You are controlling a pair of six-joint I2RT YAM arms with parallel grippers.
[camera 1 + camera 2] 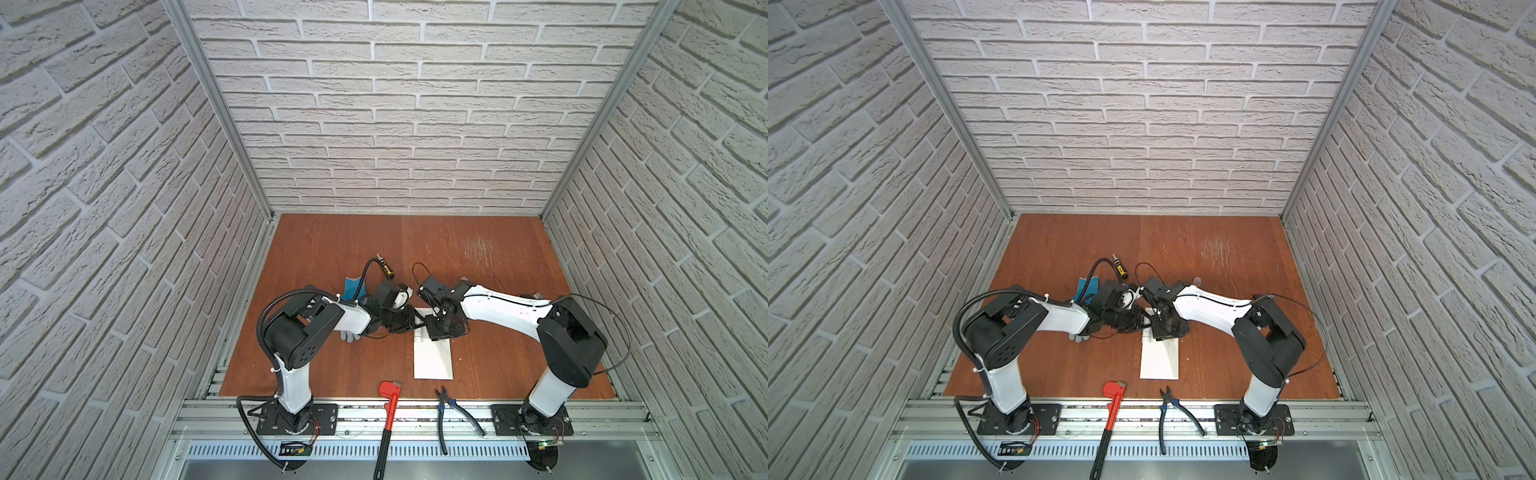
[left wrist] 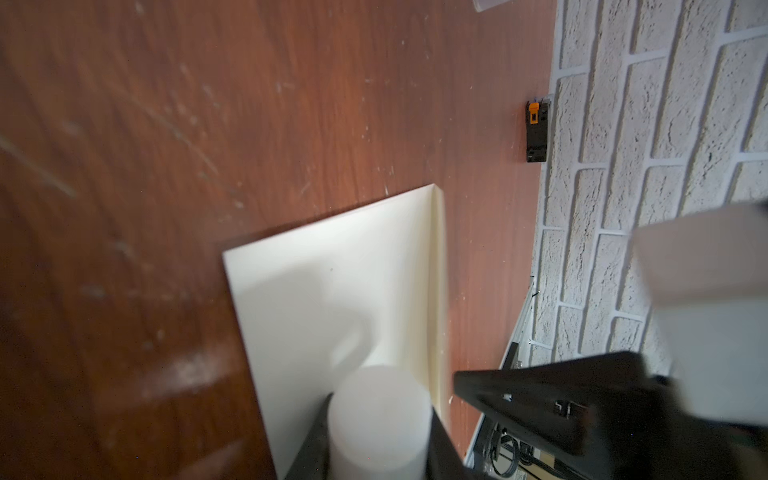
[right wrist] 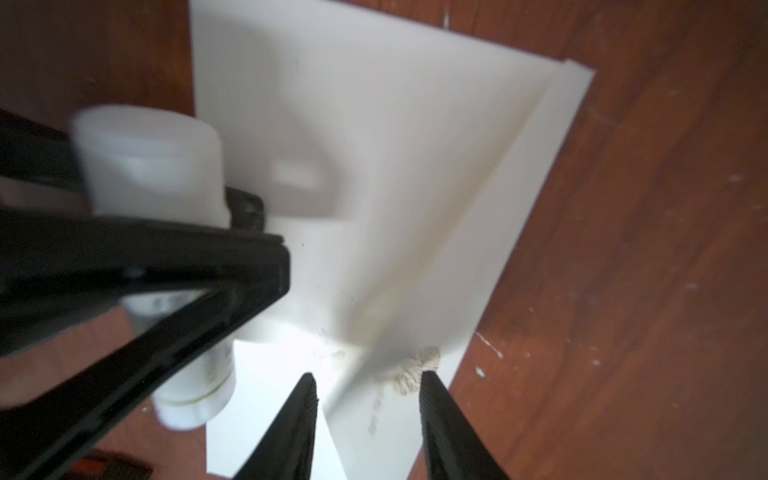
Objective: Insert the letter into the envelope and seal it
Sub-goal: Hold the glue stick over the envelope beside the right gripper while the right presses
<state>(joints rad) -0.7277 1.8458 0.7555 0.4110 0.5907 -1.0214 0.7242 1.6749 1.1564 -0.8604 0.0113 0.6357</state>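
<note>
The cream-white envelope (image 1: 433, 357) (image 1: 1159, 359) lies flat on the wooden table, its far end under both grippers. My left gripper (image 1: 409, 322) (image 1: 1138, 322) is shut on a white cylindrical tube (image 2: 380, 415) (image 3: 149, 166) that stands just over the envelope's (image 2: 332, 291) far end. My right gripper (image 3: 368, 382) (image 1: 436, 332) is open right above the envelope (image 3: 395, 145), its black fingertips (image 3: 307, 386) either side of a paper edge with crumbly residue. Nothing sits between them. The letter is not in view.
A red pipe wrench (image 1: 388, 415) and blue-handled pliers (image 1: 451, 411) lie at the table's front edge. A blue cloth-like item (image 1: 353, 286) and a grey glove (image 1: 349, 336) lie by the left arm. A black-and-yellow tool (image 1: 386, 268) lies behind it.
</note>
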